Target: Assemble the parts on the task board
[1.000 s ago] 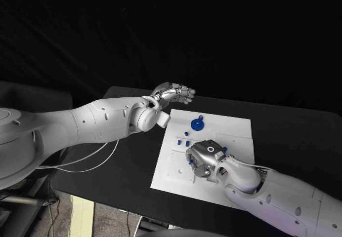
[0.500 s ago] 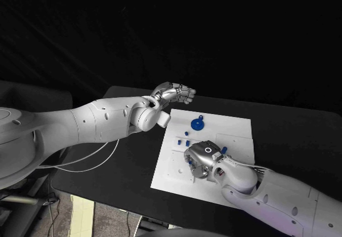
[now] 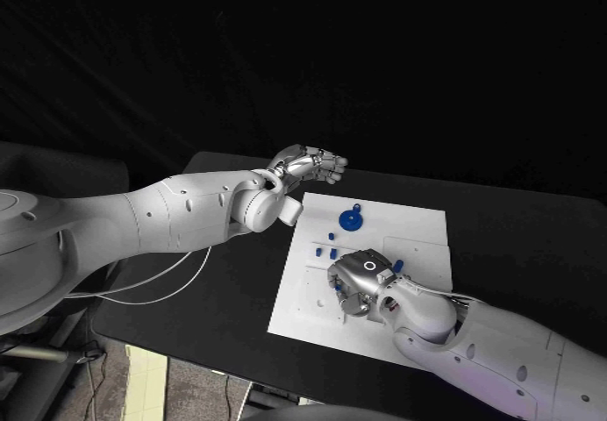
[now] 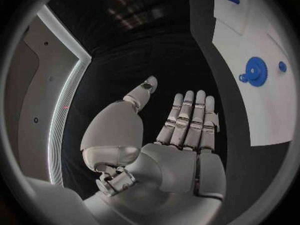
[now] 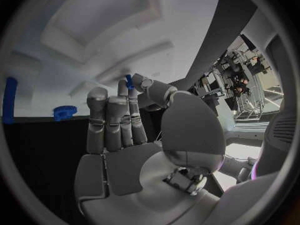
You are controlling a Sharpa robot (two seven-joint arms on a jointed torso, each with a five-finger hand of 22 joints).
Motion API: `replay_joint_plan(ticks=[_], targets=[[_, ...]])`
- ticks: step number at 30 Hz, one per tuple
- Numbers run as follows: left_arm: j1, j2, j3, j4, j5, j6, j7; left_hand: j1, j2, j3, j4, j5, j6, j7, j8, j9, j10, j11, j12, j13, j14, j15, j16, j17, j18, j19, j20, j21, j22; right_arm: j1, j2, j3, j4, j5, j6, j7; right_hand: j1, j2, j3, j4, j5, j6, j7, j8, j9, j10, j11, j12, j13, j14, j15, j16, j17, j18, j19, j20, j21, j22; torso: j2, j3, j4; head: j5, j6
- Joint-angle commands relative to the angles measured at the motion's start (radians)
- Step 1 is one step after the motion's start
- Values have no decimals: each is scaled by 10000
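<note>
Right hand (image 3: 364, 279) low over board (image 3: 424, 230), pinching a blue part (image 5: 129, 81) at its fingertips.
Right wrist view shows that pinch; left hand (image 3: 310, 165) empty, fingers apart; gear (image 3: 351, 218) on board.

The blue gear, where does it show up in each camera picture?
Head view: blue gear on the far part of the white board, beyond the right hand.
Left wrist view: gear on the board, beside the left hand.
Right wrist view: gear at the board's edge.
Shared landmark: the board.

Left hand (image 4: 181, 135) empty, fingers straight; blue gear (image 4: 254, 70) on task board (image 4: 275, 115).
</note>
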Motion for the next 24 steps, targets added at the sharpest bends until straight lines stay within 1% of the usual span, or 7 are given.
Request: replay_joint_plan(ticks=[1, 3, 6, 11, 16, 20, 24], targets=[[24, 1, 10, 30, 57, 97, 97, 29, -17, -47, -15, -65, 83, 104, 67, -16, 38, 1, 29, -11, 52, -4, -33, 10, 142, 76, -12, -44, 16, -49, -39, -47, -64, 451, 199, 231, -68, 8, -1, -26, 27, -131, 93, -89, -43, 510, 191, -112, -6, -69, -1, -52, -21, 630, -108, 5, 12, 163, -6, 12, -13, 7, -4], [24, -8, 10, 35, 57, 65, 92, 27, -18, -48, -14, -65, 82, 104, 67, -16, 38, 1, 28, -12, 51, -3, -34, 10, 142, 76, -11, -45, 16, -48, -53, -47, -77, 664, 157, 337, -147, -79, -22, -3, 39, -302, 168, -196, -89, 325, 265, -245, -41, -75, 68, -66, -30, 630, -124, 30, 0, 159, -9, 16, -13, 0, -2], [24, -12, 10, 26, 57, 67, 91, 20, -24, -52, -10, -67, 78, 106, 65, -19, 31, 4, 24, -17, 48, -2, -37, 10, 141, 76, -10, -50, 17, -47, -79, -47, -91, 782, -78, 360, -560, -323, -609, -130, 311, -1044, 498, -595, -255, -729, 650, -874, -327, -138, 441, -123, -57, 630, -169, 60, -51, 137, -3, 14, -11, -26, 4], [24, -12, 10, 8, 100, 89, 92, 17, -34, -54, -9, -69, 71, 107, 62, -23, 14, 10, 15, -26, 44, -1, -43, 12, 140, 75, -10, -57, 19, -45, -176, -46, -25, 968, -396, 180, -800, -491, -1281, -248, 528, -1576, 702, -841, -356, -1452, 942, -1152, -629, -185, 719, -126, -68, 630, -207, 61, -147, 100, -11, 14, -13, -51, 36], [24, -37, 9, 10, 124, 85, 78, -65, -51, -93, 46, -181, 52, 115, 56, -36, 1, 18, 14, -44, 96, -14, -21, 36, 142, 94, -16, -76, 28, -25, -389, -39, 261, 1059, -571, 77, -964, -509, -1598, -177, 1061, -1779, 797, -900, -396, -1803, 1054, -1103, -836, -185, 831, -114, -91, 630, -170, 31, -232, 55, -9, 19, -5, -73, 50], [24, -39, 8, 12, 125, 77, 70, -72, -66, -103, 48, -195, 51, 116, 57, -38, -3, 19, 13, -49, 111, -20, -14, 43, 144, 100, -21, -81, 31, 91, -639, -20, 673, 1105, -757, 58, -944, -523, -1648, -171, 1133, -1809, 788, -897, -401, -1823, 1057, -1087, -886, -169, 834, -113, -105, 630, -138, 13, -260, 37, -11, 19, -9, -79, 93], [24, -55, 8, 20, 125, 78, 73, -73, -70, -105, 48, -197, 51, 115, 57, -38, -3, 19, 13, -49, 113, -21, -13, 44, 144, 101, -22, -82, 32, 227, -995, 198, 1176, 1278, -932, 109, -852, -530, -1622, -144, 1085, -1784, 798, -865, -397, -1735, 1029, -1033, -912, -136, 807, -105, -119, 630, -83, -19, -284, 17, -11, 19, -8, -104, 134]])
